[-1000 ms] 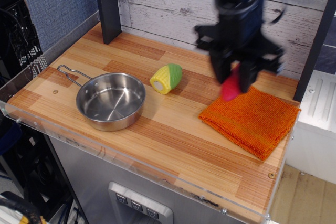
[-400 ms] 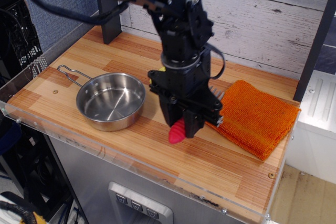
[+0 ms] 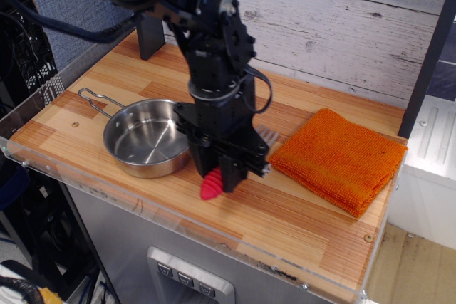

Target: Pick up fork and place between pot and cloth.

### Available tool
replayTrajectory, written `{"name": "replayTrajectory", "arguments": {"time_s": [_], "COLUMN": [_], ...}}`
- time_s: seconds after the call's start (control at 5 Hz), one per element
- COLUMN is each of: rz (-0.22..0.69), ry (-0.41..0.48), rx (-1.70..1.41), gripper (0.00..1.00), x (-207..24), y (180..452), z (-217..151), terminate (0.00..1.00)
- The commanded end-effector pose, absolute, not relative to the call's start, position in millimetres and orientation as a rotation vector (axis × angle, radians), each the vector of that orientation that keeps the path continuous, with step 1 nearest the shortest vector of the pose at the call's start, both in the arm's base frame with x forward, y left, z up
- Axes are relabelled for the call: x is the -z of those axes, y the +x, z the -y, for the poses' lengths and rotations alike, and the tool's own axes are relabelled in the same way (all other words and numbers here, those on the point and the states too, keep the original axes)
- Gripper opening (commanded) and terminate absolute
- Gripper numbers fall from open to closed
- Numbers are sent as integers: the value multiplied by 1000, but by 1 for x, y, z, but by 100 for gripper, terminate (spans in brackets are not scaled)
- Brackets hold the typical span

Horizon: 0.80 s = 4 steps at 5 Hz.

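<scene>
fork [image 3: 211, 184]: 1 — red handle, grey tines
pot [image 3: 146, 137]: 1 — steel, w/ wire loop
cloth [image 3: 337, 159]: 1, orange
pincer [image 3: 221, 172]: 1
table [image 3: 285, 211]: 1, wood

Wooden table [image 3: 299, 211] with pot [image 3: 146, 138] and cloth [image 3: 338, 156]

Black arm reaches down from upper left, wrist vertical, gripper [image 3: 216, 174] pointing straight down, jaws clamped on the fork [image 3: 211, 184].

The tool [image 3: 216, 170] grips the fork [image 3: 212, 184] between pot [image 3: 146, 137] and cloth [image 3: 340, 158].
</scene>
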<state>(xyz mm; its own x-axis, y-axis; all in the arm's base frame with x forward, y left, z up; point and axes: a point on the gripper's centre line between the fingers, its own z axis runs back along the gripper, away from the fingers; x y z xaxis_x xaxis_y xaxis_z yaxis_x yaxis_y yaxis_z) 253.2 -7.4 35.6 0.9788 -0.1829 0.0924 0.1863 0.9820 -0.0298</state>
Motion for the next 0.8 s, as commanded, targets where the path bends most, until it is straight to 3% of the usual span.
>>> {"name": "replayTrajectory", "arguments": {"time_s": [0.0, 0.4, 0.6], "rz": [88, -20, -3], "ry": [-28, -42, -53], "rx": [169, 140, 114], "gripper": [0, 0, 100], "x": [-38, -14, -24], "y": [259, 258, 257], "z": [0, 11, 11], "terminate": [0, 0, 0]}}
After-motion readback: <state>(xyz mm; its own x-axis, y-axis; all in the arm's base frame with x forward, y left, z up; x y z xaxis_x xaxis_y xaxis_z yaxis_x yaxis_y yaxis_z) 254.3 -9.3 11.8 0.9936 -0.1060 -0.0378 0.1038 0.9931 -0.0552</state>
